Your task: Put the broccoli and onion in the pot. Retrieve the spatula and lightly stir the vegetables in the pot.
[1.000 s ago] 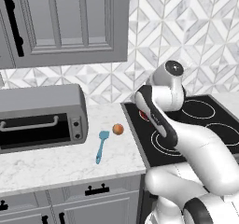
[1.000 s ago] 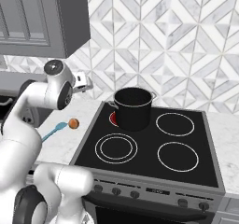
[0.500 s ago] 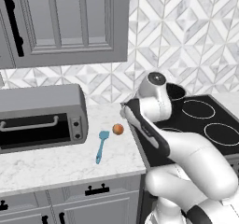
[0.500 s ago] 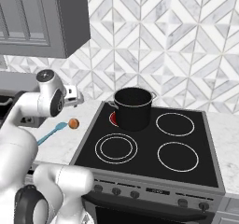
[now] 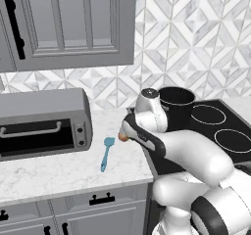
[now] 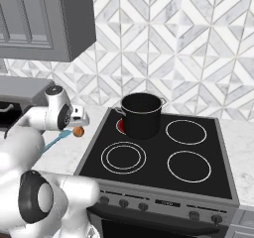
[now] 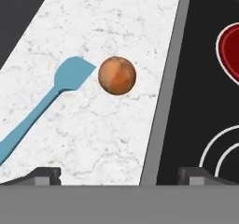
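The gripper (image 7: 119, 174) hangs above the marble counter (image 7: 93, 134) with its fingers (image 7: 44, 175) spread fully wide and nothing between them. Below it the onion (image 7: 117, 75) sits on the counter, just beside the blade of the blue spatula (image 7: 44, 104), between it and the edge of the black stove (image 7: 196, 101); whether the two touch cannot be told. In the left base view the spatula (image 5: 106, 153) lies to the right of the toaster oven (image 5: 44, 124), handle towards the counter's front edge. The black pot (image 6: 141, 115) stands on the stove's rear left burner, which glows red; its contents cannot be seen.
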